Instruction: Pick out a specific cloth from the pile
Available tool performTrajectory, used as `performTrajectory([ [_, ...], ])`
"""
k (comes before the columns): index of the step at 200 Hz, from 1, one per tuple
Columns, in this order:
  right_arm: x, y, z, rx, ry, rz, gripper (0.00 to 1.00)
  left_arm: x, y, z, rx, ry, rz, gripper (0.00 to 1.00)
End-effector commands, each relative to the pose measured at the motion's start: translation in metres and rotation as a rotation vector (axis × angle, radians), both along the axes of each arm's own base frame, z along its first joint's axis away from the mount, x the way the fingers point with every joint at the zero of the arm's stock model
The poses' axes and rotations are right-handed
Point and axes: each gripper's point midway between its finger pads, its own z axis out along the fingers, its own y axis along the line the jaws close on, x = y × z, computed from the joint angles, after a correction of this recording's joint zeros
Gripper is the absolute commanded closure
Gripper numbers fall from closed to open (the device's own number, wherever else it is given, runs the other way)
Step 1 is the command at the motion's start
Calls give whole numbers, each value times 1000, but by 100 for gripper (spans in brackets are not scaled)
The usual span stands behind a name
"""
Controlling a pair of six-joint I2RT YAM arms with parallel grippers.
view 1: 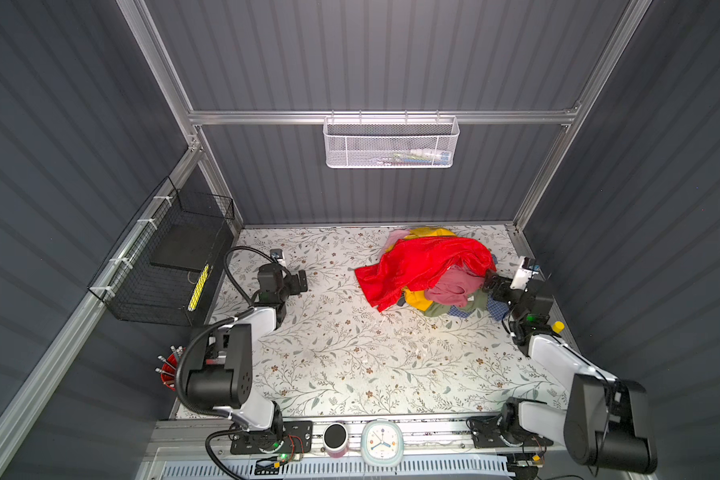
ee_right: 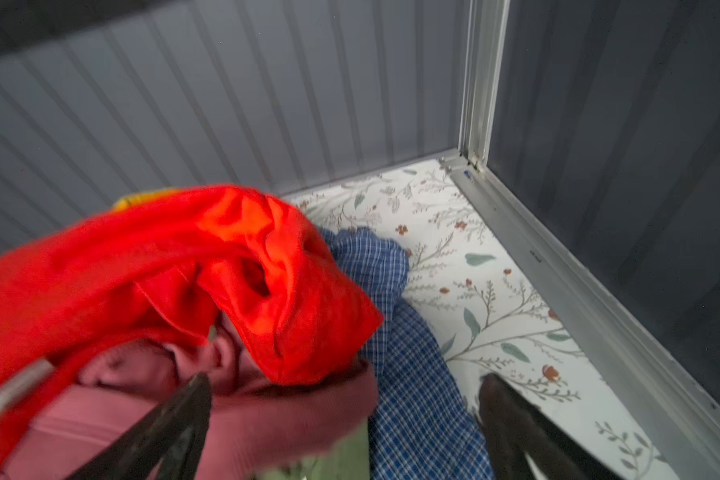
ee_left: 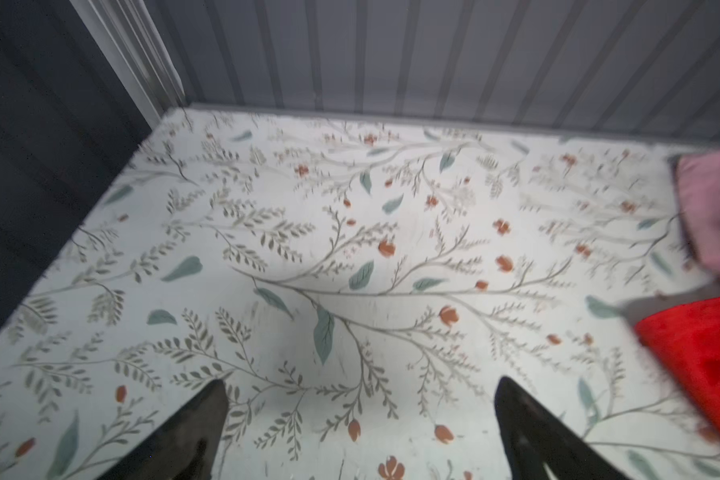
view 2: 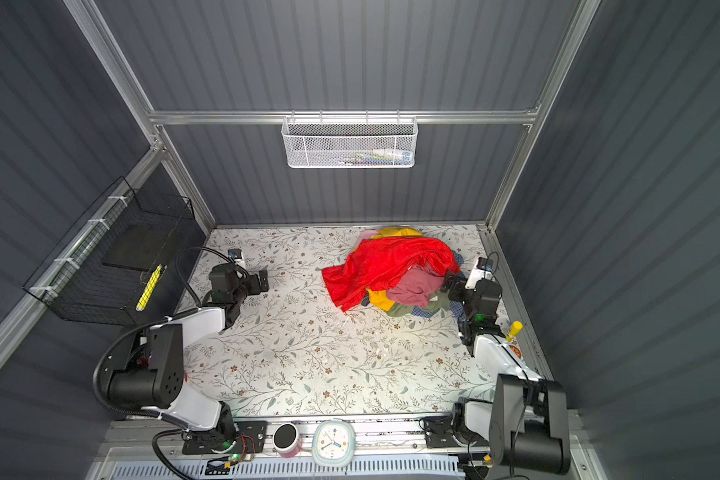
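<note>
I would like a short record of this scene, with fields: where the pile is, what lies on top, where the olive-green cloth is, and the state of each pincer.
pile: far right part of the floral table
top layer: red cloth
olive-green cloth: at the pile's near edge, mostly under the dusty-pink cloth
left pincer: open, empty, apart from the pile
right pincer: open, at the pile's side, nothing gripped
</note>
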Motion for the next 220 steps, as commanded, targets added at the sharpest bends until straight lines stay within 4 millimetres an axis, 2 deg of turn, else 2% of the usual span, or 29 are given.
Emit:
performTrajectory([
  [1,-18,12,-7,150,118,25,1,-27,-7,-12,-115,97,12,0],
  [22,-23,23,6,225,104,65,1,-42,-22,-8,-155,94,-5,0],
  [41,-27,33,5,337,127,87,5,-55,-40,-7,-163,93,-37,0],
  [56,-31,43,-3,410,172,110,12,-65,-54,-13,-147,116,-54,0],
  [79,-41,45,-30,480,277,73,20,-77,-67,-26,-175,144,-72,0],
  [106,-50,46,-57,542,375,30,29,-87,-69,-30,-205,148,-62,0],
  [128,-48,47,-72,559,434,20,37,-91,-68,-31,-190,149,-70,0],
  [134,-47,47,-82,568,471,10,40,-93,-67,-32,-184,155,-70,0],
  [150,-44,54,-88,611,504,37,45,-97,-65,-32,-181,162,-67,0],
  [220,-35,53,-122,654,585,-2,53,-113,-60,-39,-203,172,-41,0],
])
